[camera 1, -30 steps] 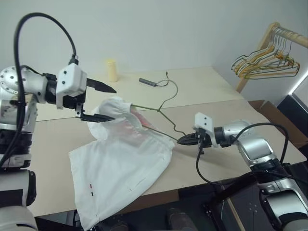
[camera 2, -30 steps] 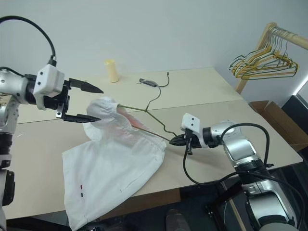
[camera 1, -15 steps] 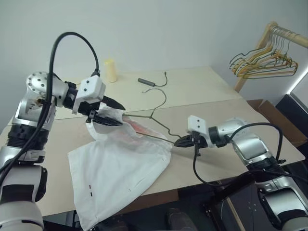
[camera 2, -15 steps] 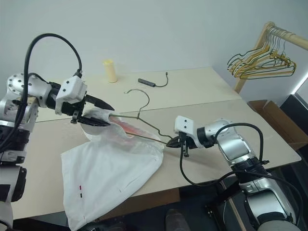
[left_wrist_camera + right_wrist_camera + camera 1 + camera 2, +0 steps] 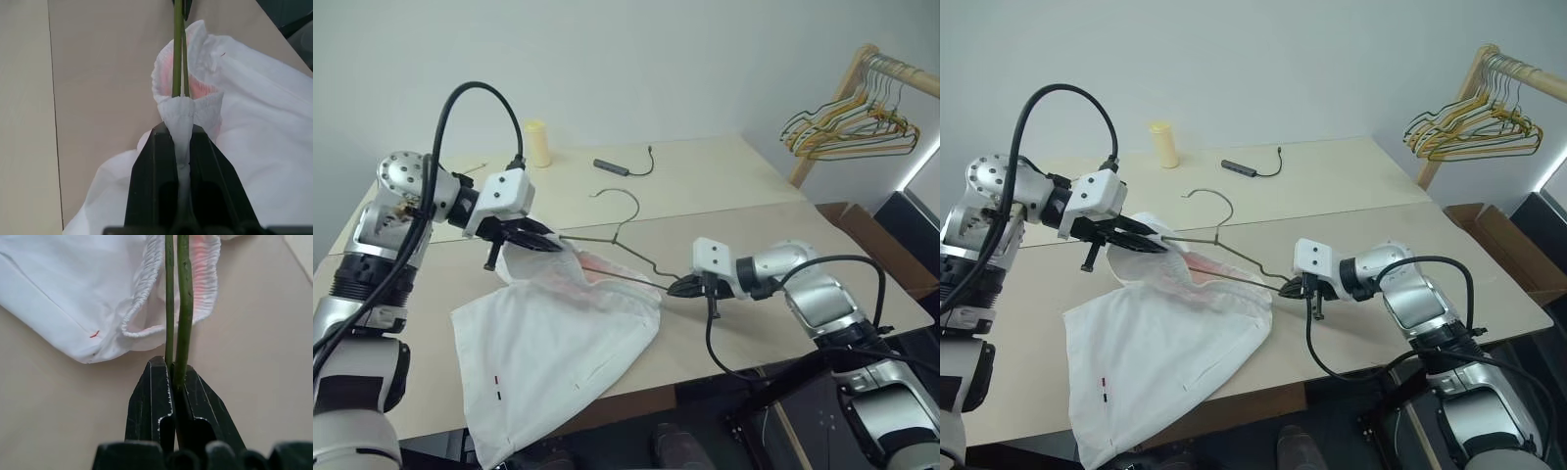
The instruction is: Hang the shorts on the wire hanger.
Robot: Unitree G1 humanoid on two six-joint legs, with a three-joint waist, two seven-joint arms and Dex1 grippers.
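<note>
Here the left hand (image 5: 182,147) is clamped on a bunched fold of the shorts' (image 5: 558,343) waistband, lifted just above the bench (image 5: 724,186), with the hanger's (image 5: 625,227) green wire running out of the fabric beyond its fingertips. The right hand (image 5: 172,377) is closed on the hanger's opposite end, just beside the waistband's edge. The rest of the shorts lies spread on the bench toward its near edge, the hook free above it.

A pale yellow cup (image 5: 540,143) and a dark cabled gadget (image 5: 613,167) sit on the beige table (image 5: 724,186); spare hangers (image 5: 847,127) crowd a wooden rack (image 5: 855,78).
</note>
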